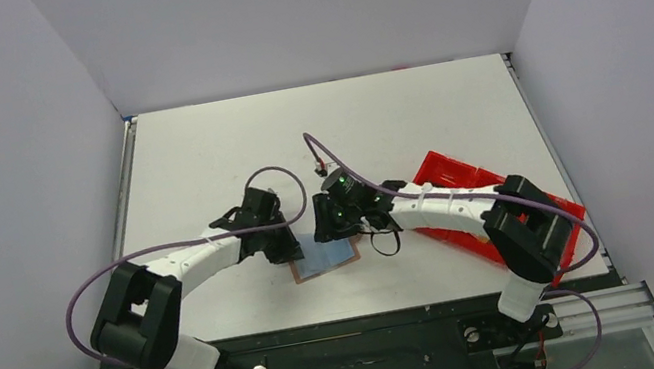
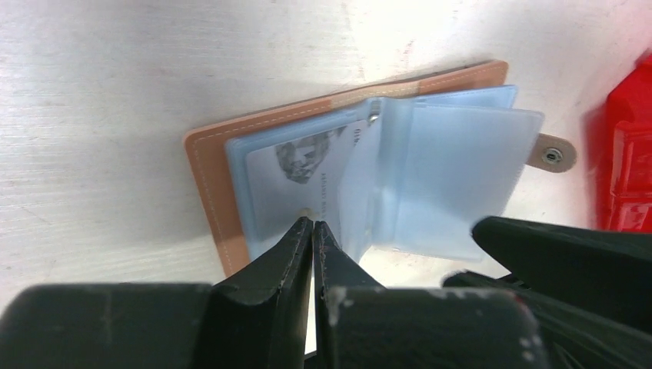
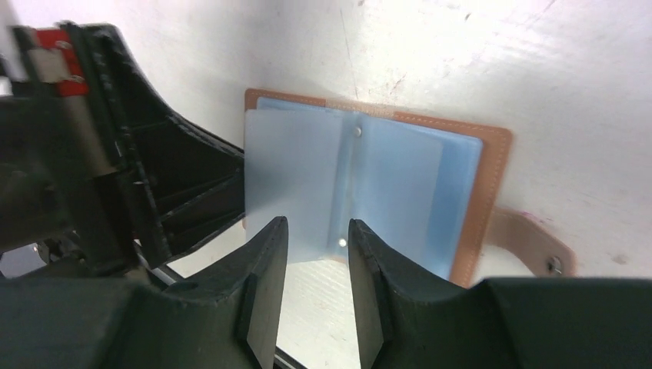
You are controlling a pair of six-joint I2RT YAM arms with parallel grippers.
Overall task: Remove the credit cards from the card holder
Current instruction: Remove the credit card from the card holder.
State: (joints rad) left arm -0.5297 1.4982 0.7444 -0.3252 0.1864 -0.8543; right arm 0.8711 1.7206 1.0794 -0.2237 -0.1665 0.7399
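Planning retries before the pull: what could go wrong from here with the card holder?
1. The left gripper is shut at the near edge of the printed card, which sits in a clear sleeve; a pull may take the sleeve too, or slip off.
2. The right gripper has its jaws apart, holding nothing, so the card holder could slide across the table.
3. A loose sleeve may flop over the card.

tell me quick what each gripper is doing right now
Left gripper: jaws shut, tips at the open brown leather card holder; a grip cannot be told.
Right gripper: jaws open, holding nothing.
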